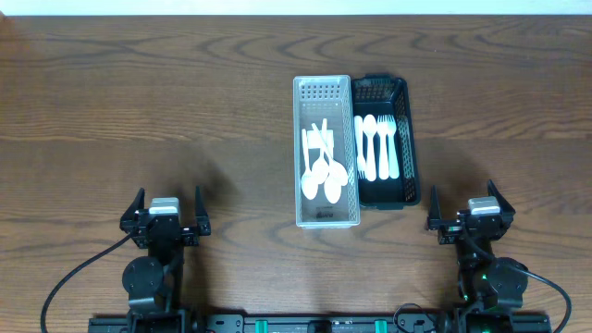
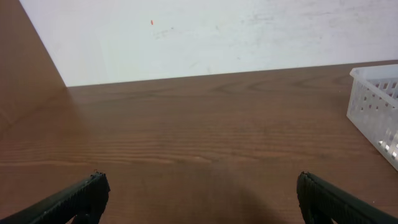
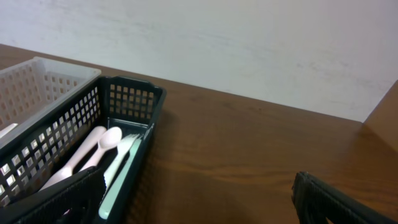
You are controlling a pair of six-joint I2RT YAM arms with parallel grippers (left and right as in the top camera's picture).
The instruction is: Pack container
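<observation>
A white perforated basket [image 1: 323, 94] stands mid-table with white plastic spoons [image 1: 322, 171] in it. Touching its right side is a dark green basket [image 1: 381, 88] holding white spoons and forks [image 1: 376, 148] side by side. My left gripper [image 1: 166, 212] rests open near the front left, far from both baskets, nothing between its fingers [image 2: 74, 199]. My right gripper [image 1: 474, 212] is open at the front right, just right of the dark basket's near end. In the right wrist view the dark basket [image 3: 134, 93] lies ahead on the left. The white basket's corner [image 2: 376, 102] shows in the left wrist view.
Brown wooden table [image 1: 139, 111] all round the baskets. A pale wall [image 2: 217, 31] stands beyond the far edge. Arm bases and cables [image 1: 74, 277] sit along the front edge.
</observation>
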